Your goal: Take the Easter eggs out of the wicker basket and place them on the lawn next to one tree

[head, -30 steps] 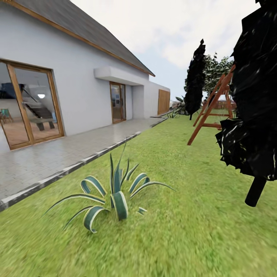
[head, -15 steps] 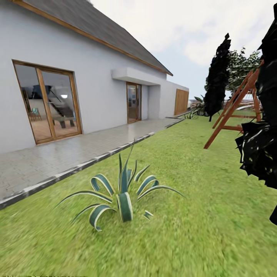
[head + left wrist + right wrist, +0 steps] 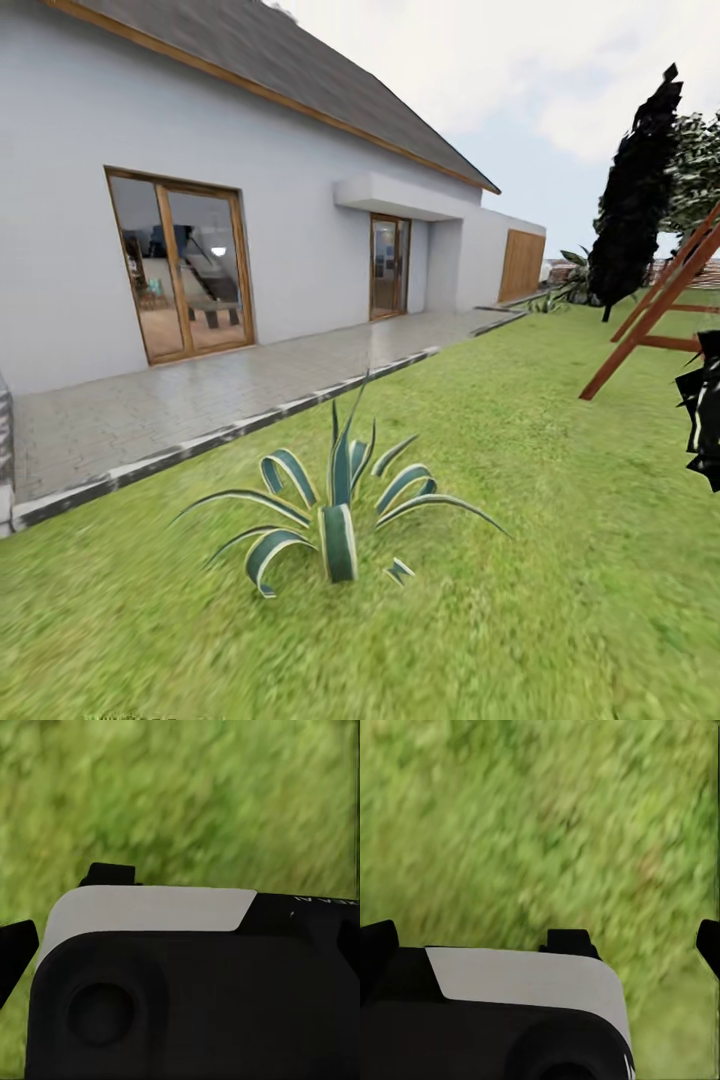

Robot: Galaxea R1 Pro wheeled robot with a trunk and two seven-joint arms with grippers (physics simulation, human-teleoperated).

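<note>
Lawn is seen, spiky plant [image 3: 338,500] at six o'clock. Eggs, judged light, smooth and slippery, would be gripped around the middle. Fingers are spread open.

Mottled green short-grass lawn [image 3: 520,440] fills the ground. At six o'clock a spiky plant [image 3: 340,505] shows dark green leaves edged cream. At nine o'clock, pale grey paving [image 3: 200,395] meets a white-walled house [image 3: 290,190] with brown-framed glass doors [image 3: 180,265]. At three o'clock stand reddish-brown wooden beams [image 3: 655,315] and a black cypress-like tree [image 3: 632,205].
</note>
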